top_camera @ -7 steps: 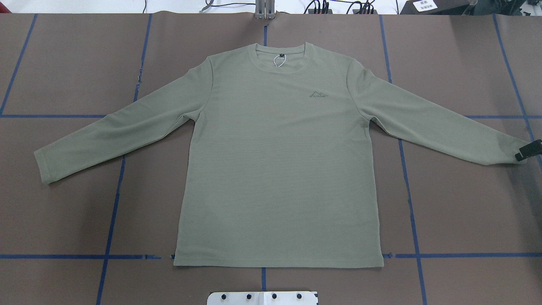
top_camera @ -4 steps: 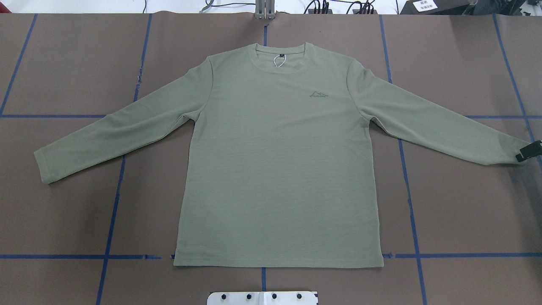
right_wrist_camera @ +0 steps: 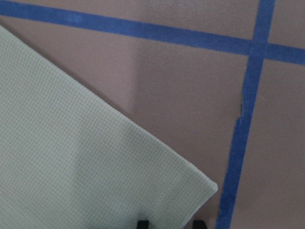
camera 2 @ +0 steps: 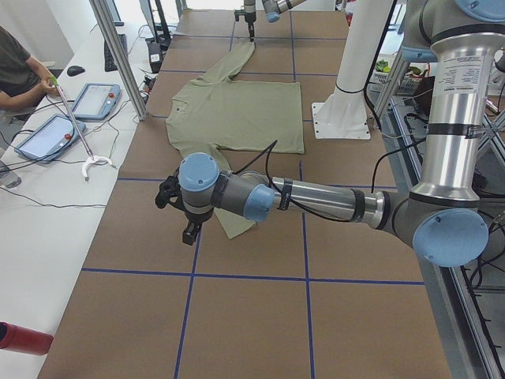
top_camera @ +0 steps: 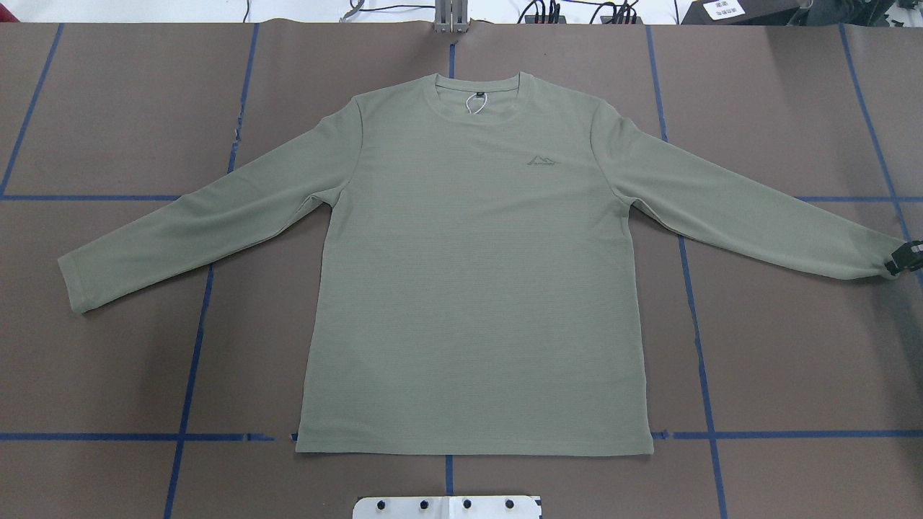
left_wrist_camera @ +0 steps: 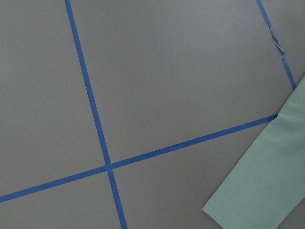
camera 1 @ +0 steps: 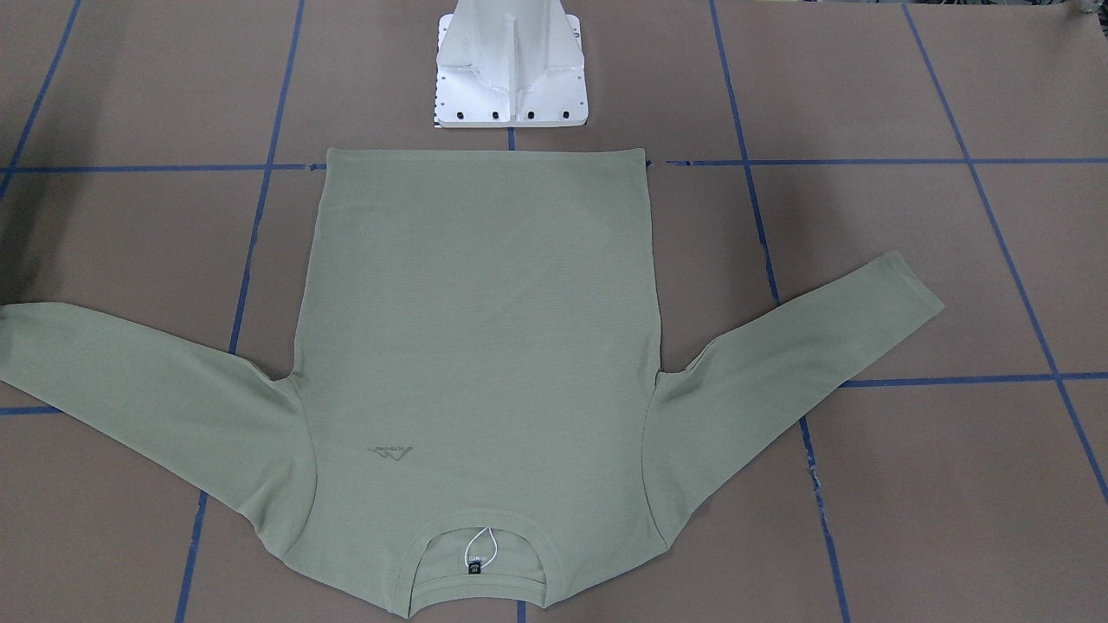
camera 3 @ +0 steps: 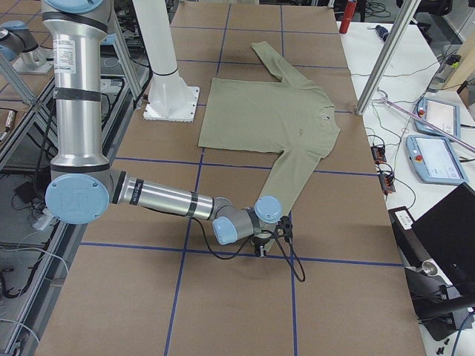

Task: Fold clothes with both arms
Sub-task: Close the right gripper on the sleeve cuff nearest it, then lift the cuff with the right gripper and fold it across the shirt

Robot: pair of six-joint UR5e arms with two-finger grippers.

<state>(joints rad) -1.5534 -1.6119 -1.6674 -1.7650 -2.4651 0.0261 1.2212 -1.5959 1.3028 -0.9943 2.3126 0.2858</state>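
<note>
Pre-fold, sleeve-grab stage: found shirt [top_camera: 476, 288] laid flat mid-table [top_camera: 108, 108], front up, neck away from robot, both sleeves splayed out & down.

Spotted R gripper [top_camera: 903, 259] low at R cuff [top_camera: 869, 263], fingertips [right_wrist_camera: 143, 223] spread, straddling hem edge, not pinching yet. Caught L gripper [camera 2: 188, 231] raised well away from L cuff [left_wrist_camera: 257, 191], off the cloth; couldn't tell if spread or closed, side cam only. Judged no fold made; next prob. called for closing on R cuff, then lifting that sleeve in over body w/o dragging it. Noted fine-ribbed matte knit, thin & limp, stitched hems, ribbed crew neck, black label [top_camera: 478, 94] w/ white loop; took brown tabletop w/ blue tape grid [top_camera: 86, 197] for smooth, low-grip.
</note>
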